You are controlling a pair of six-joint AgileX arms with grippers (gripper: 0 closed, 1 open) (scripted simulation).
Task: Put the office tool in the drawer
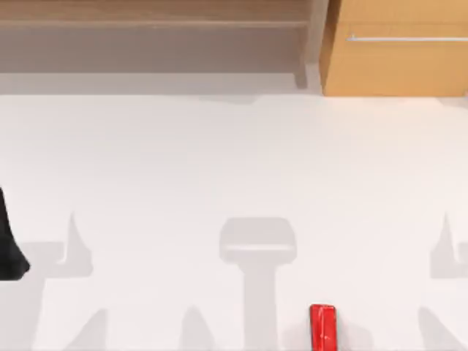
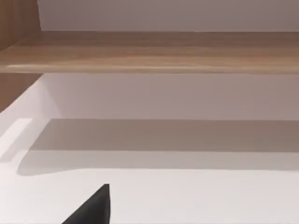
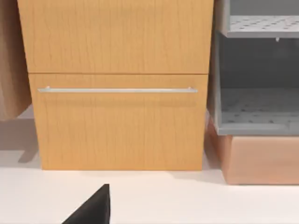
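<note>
The office tool (image 1: 322,327), a small glossy red oblong block, lies on the white table near the front edge, right of centre. At the back right stands the drawer (image 1: 398,66), a light orange-tan wooden front with a thin silver bar handle (image 3: 117,90). Its front (image 3: 117,128) sits flush and closed. A black part of my left arm (image 1: 9,245) shows at the table's left edge, far from the red block. A black tip of my left gripper (image 2: 93,210) faces the shelf. A black tip of my right gripper (image 3: 93,210) faces the drawer from a distance.
A long brown wooden shelf (image 1: 153,36) runs along the back left, its board (image 2: 154,51) raised above the table. To the right of the drawer a grey perforated rack (image 3: 257,112) rests on a tan box (image 3: 261,158).
</note>
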